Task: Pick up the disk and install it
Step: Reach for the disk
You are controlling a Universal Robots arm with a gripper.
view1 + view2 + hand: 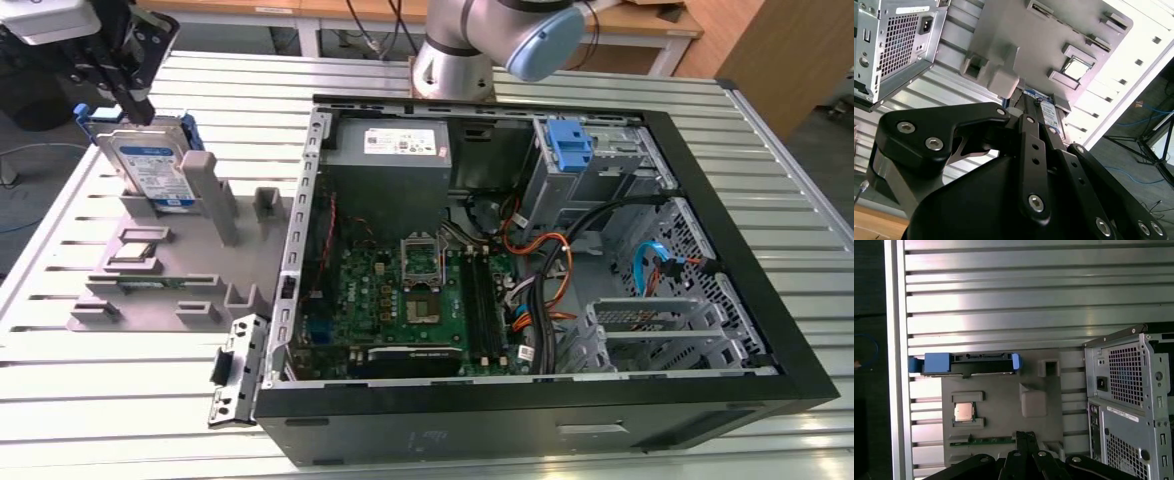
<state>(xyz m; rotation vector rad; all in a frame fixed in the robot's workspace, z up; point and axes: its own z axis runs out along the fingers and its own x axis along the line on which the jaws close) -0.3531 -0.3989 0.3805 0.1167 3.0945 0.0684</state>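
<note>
1. My pincer (130,98), black, metal-linked: fingers drawn narrow, gripping nothing. It hangs just above item 2, apart from it.

2. The disk (151,165), a flat silver-metal hard drive with a blue-and-white label and blue plastic side rails. It stands on edge, upright, in the end slot of item 3; in the first wrist view I see its top edge with the blue rails at both ends.

3. Grey moulded holder block (160,270), lying flat on the desk. Contents:
   - the disk, as above
   - a small silver square chip (964,411) seated in a square recess
   - a thin green memory strip (989,440) lying in a long groove
   - several upright posts and pockets, which I cannot see into

4. Ribbed aluminium desk (107,420), carrying items 3 and 5.

5. Black tower computer case (534,420), on its side with the panel off, just beside the holder. Contents:
   - a green motherboard (360,290) on the floor of the case
   - a grey power-supply box (400,150) with a white sticker in the far corner
   - a blue plastic bracket (571,145) in the metal drive cage
   - a bundle of orange and black cables (547,250)
   - a thin blue cable (650,260)

6. Grey arm base (454,60), behind the case.
</note>
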